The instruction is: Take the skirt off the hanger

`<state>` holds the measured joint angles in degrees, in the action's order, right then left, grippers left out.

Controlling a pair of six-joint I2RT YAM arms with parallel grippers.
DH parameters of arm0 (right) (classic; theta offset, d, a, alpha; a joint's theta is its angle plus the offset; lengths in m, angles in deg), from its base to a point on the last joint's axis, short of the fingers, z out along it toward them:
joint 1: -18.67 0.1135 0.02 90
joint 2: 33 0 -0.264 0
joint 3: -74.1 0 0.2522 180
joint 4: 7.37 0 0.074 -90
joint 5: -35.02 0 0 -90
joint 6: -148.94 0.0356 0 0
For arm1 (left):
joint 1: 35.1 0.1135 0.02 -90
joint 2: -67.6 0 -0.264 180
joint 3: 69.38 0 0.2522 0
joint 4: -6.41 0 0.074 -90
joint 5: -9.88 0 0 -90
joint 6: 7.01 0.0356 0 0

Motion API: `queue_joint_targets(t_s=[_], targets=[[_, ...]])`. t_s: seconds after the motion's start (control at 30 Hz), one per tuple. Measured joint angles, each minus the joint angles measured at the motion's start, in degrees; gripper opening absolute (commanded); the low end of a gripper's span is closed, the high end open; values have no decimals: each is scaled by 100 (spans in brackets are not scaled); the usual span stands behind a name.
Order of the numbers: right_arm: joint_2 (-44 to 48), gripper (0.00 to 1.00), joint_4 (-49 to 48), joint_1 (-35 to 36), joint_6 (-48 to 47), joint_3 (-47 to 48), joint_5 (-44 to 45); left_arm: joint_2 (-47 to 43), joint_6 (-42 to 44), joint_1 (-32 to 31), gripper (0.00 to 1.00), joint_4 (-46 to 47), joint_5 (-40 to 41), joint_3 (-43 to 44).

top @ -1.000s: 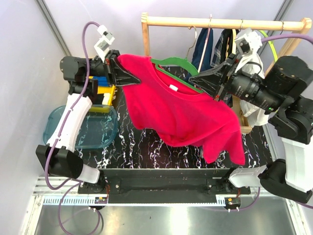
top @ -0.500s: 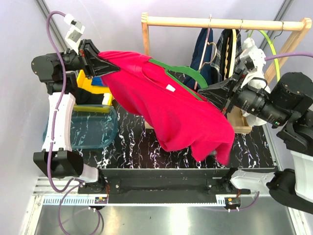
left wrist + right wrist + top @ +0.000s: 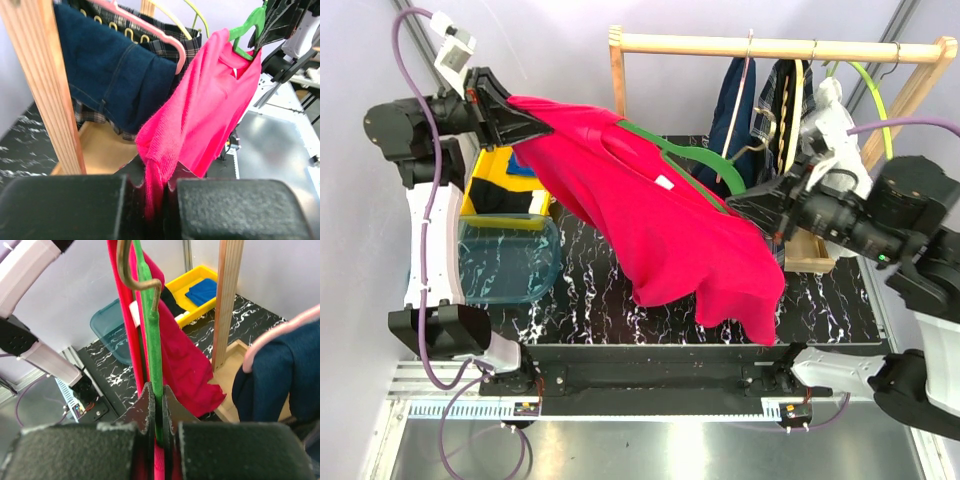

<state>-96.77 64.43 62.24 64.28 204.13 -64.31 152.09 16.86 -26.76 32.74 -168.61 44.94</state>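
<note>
The navy plaid skirt hangs on the wooden rack, on a thin cream hanger; neither gripper touches them. Its plaid also shows under the denim in the left wrist view. My left gripper is shut on an edge of a red knit garment, pinched between the jaws. My right gripper is shut on the shoulder of a green hanger, clamped between the jaws. The red garment is stretched between the two grippers above the table, partly on the green hanger.
The wooden rack stands at the back right with a navy denim garment on a pink hanger and a yellow-green hanger. A blue tub and a yellow bin stand at the left.
My left gripper has moved up and to the left, pulling the red garment taut. My right gripper with the green hanger has dropped slightly, and more of the green hanger is bared.
</note>
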Motion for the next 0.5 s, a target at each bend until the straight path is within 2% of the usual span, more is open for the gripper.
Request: queue_joint_targets(t_s=[0.37, 0.5], targets=[[798, 0, 588, 0, 592, 295, 201, 302, 149, 92, 0, -361, -74, 1152], [1152, 0, -136, -15, 686, 20, 525, 254, 275, 142, 0, -654, -76, 870]])
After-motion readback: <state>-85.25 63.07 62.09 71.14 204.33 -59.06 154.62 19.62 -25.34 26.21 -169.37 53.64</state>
